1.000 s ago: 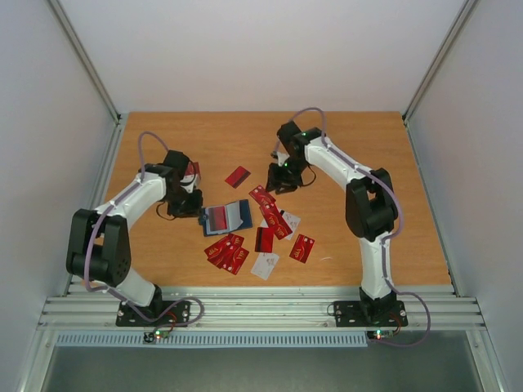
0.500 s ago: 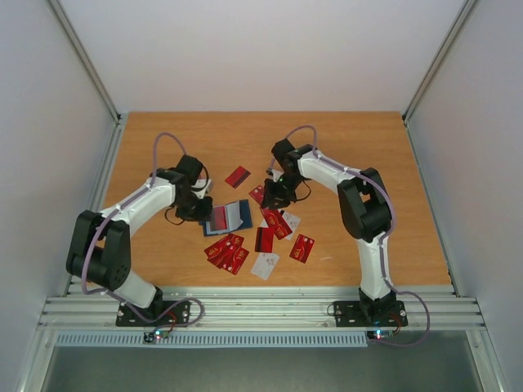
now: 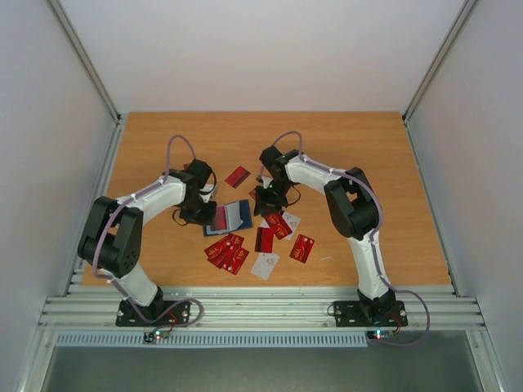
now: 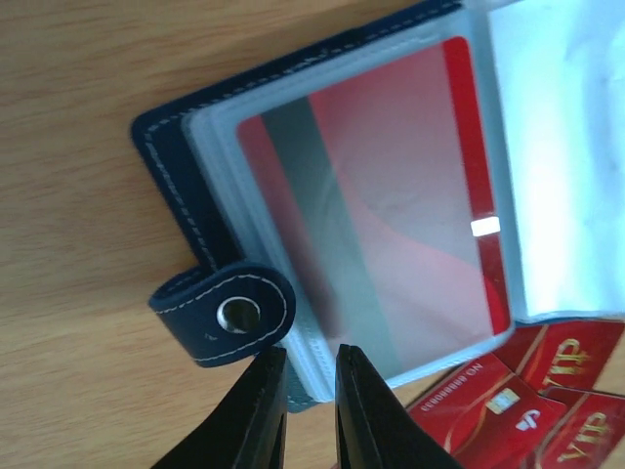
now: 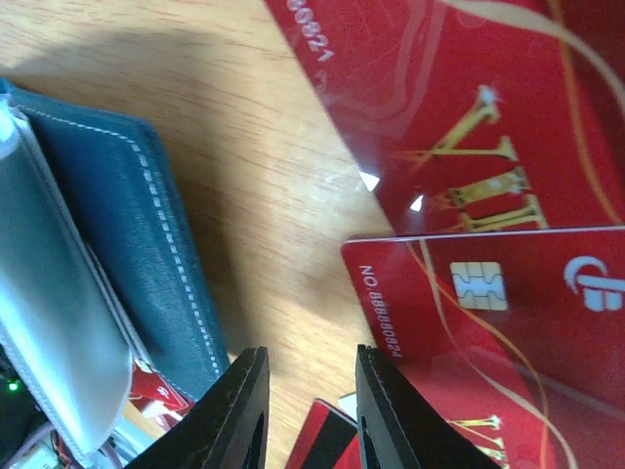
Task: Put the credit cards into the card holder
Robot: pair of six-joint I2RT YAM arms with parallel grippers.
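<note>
The card holder lies open mid-table, navy with clear sleeves. In the left wrist view it holds one red card in a sleeve, its snap tab folded out. My left gripper stands over its lower left corner, jaws a narrow gap apart, the sleeve edge showing in the gap. My right gripper is nearly shut and empty over bare wood between the card holder's cover and a red card, whose edge touches the right finger. Another red card lies beyond.
Loose red cards lie near the holder: one behind it, a cluster in front, one with a dark stripe, one at the right. A white card lies nearest the front edge. White walls enclose the wooden table.
Both arms have moved inward. My left gripper came right to the card holder's left edge. My right gripper came down and left to the cards beside its right edge.
</note>
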